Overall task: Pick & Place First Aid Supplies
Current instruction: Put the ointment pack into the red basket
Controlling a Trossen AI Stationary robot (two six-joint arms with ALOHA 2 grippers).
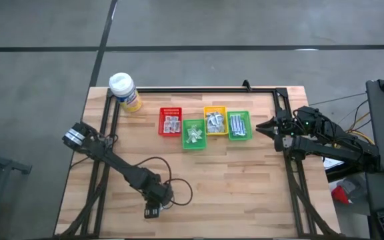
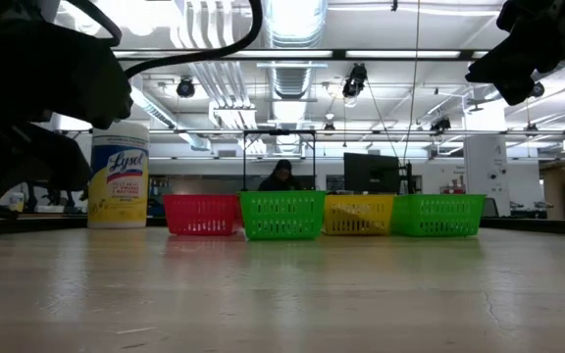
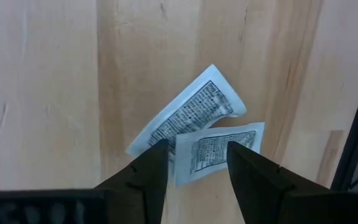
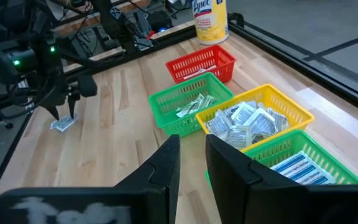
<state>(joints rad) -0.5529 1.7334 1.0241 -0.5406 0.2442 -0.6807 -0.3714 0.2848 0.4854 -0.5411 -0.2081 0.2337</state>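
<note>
The left end effector (image 3: pixel 196 163) is held low over the near part of the desk (image 1: pixel 245 193), its fingers (image 3: pixel 148 174) spread and set to either side of two white printed packets (image 3: pixel 197 134) that lie overlapping on the wood. Nothing is pinched yet; the packets rest flat on the desk, the nearer one between the finger tips, the other partly beneath it and angled away. In the right wrist view the same packets (image 4: pixel 61 123) are seen as a small pale patch under the left arm's tip, well apart from the bins.

The right end effector (image 4: pixel 191 152) is held above the right side of the desk, near the outer green bin (image 1: pixel 239 125), with its fingers drawn close together around a narrow gap and nothing seen between them.

Farther out, four bins are lined up across the far half of the desk: a red bin (image 1: pixel 170 122), a green bin (image 1: pixel 193 134), a yellow bin (image 1: pixel 215 121) and the outer green one, each already holding supplies. A wipes canister (image 1: pixel 124 91) stands at the far left corner.

The step in hand is judged to be the pick of a loose packet. A short descent and a closing of the left fingers is called for next, and care is needed that only one packet is taken.
</note>
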